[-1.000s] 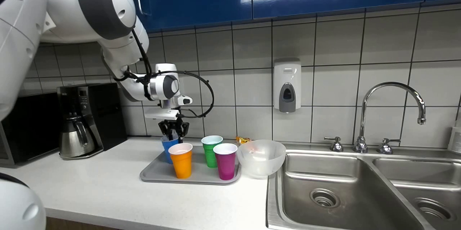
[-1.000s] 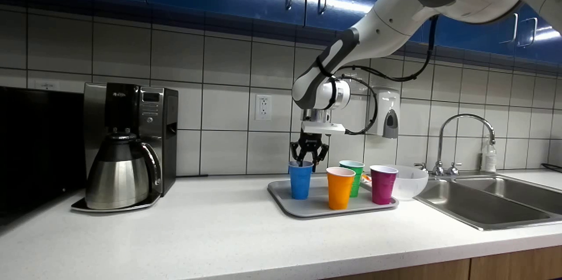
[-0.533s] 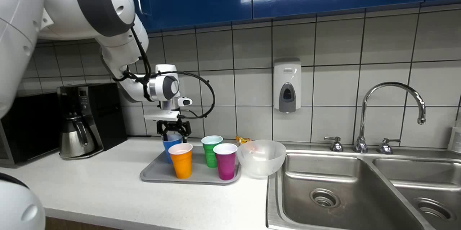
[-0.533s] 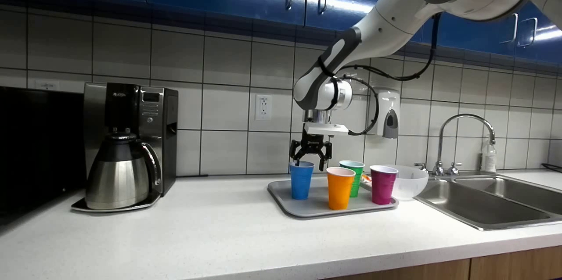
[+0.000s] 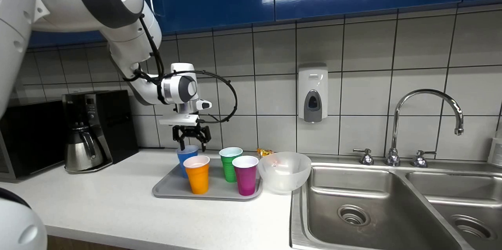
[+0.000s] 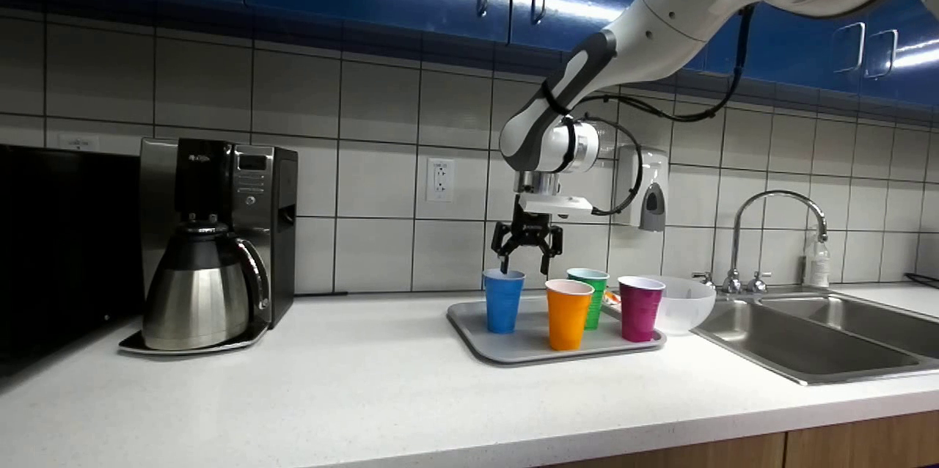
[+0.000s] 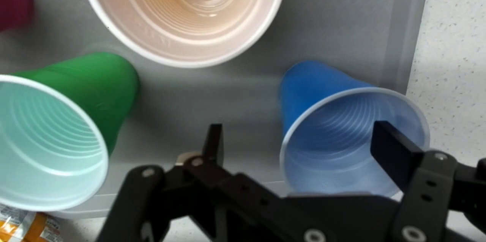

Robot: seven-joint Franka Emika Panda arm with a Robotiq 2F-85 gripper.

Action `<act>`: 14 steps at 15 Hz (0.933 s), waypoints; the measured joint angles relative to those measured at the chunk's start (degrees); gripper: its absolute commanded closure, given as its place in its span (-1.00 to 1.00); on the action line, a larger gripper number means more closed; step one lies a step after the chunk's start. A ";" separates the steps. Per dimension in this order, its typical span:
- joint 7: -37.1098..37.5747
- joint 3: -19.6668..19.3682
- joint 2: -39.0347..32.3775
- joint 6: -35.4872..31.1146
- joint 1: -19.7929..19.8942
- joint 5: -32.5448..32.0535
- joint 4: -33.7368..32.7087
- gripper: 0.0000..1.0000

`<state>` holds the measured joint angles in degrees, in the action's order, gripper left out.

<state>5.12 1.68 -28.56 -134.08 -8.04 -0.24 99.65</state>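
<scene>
Blue cup sits at 4 o'clock from the orange cup in wrist view, my gripper spread, empty; I'd guess it's light, easily crushed, best pinched gently under the rim.

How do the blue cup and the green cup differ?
The blue cup is pale blue inside; the green cup is mint inside. In the wrist view, the end effector overlaps the blue cup's opening, but not the green cup's. In an exterior view, the orange cup partly hides the green cup, not the blue cup. Both stand upright on the gray tray.
</scene>
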 measured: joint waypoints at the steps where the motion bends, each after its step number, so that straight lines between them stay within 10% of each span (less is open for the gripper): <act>1: -0.30 0.11 0.52 -0.03 0.01 0.23 0.15 -1.00; 14: -1.54 1.21 10.94 -5.69 0.01 0.20 10.63 -1.00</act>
<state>3.58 2.89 -17.62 -139.77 -8.03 -0.04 110.27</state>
